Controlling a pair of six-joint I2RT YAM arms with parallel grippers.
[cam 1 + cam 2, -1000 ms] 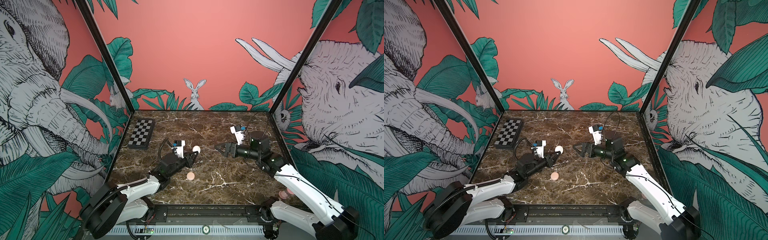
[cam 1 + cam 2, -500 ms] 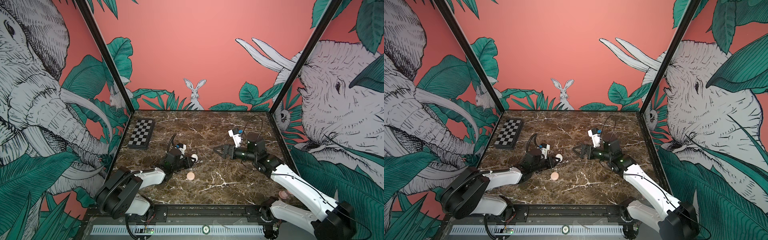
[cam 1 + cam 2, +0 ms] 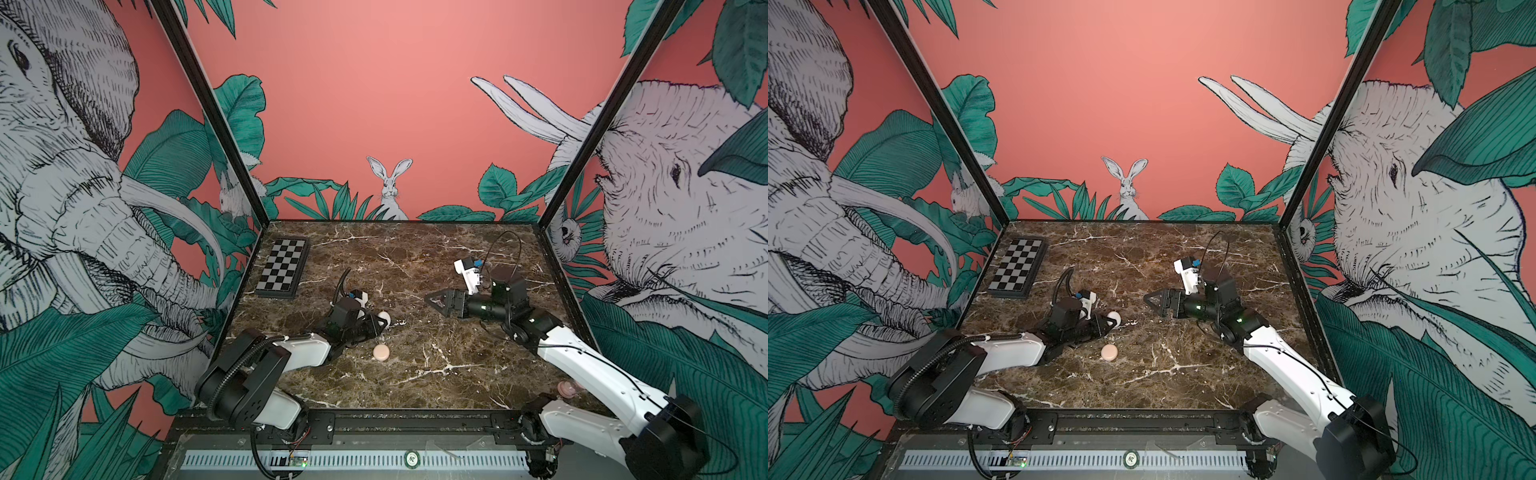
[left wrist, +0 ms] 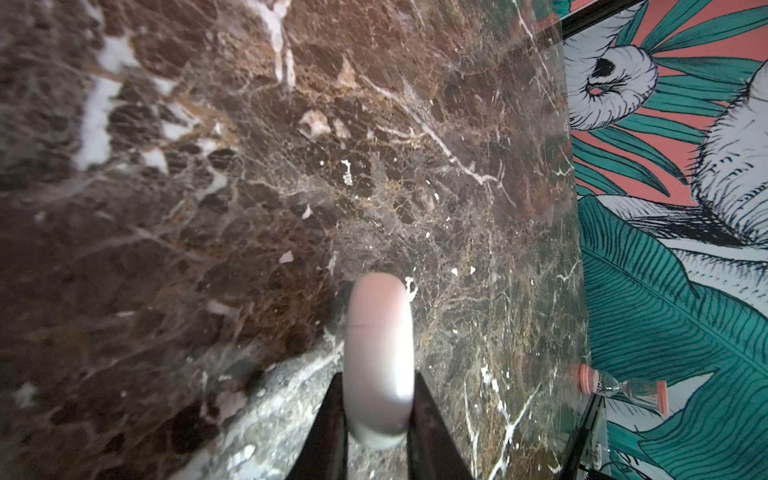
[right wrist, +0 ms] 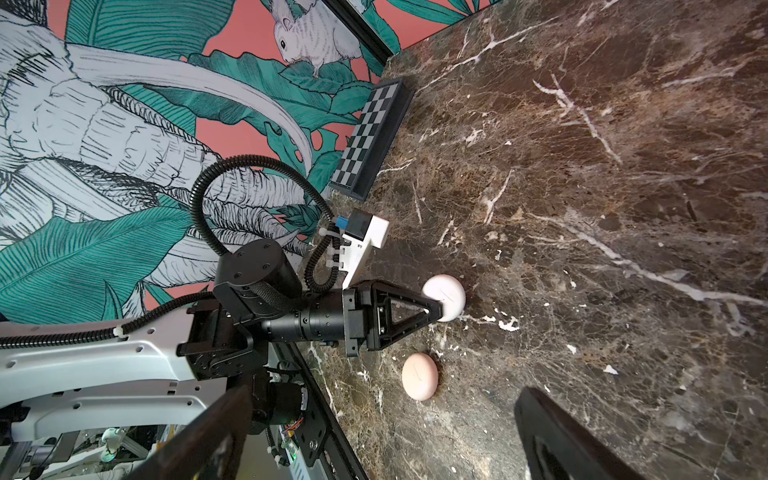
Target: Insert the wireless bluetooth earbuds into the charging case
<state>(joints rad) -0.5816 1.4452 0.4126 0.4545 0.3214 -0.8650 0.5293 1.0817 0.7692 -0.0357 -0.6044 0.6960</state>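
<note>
Nearest, on the front-edge side of the left jaws and apart from them, the peach case (image 3: 381,352) lies flat; the left gripper (image 5: 438,309) is clenched on the white charging case (image 5: 444,297), held on edge low over the marble (image 3: 436,382); the earbuds cannot be told from the pale flecks there. Across a bare gap, the right gripper (image 3: 432,298) hangs spread wide and empty; beyond the left jaws the chessboard (image 3: 283,268) hugs the left wall, with open marble up to the back edge.

Checkered board (image 3: 282,268) on marble tabletop (image 3: 415,257), far left corner; pink-capped clear item (image 4: 622,387) at right edge.
</note>
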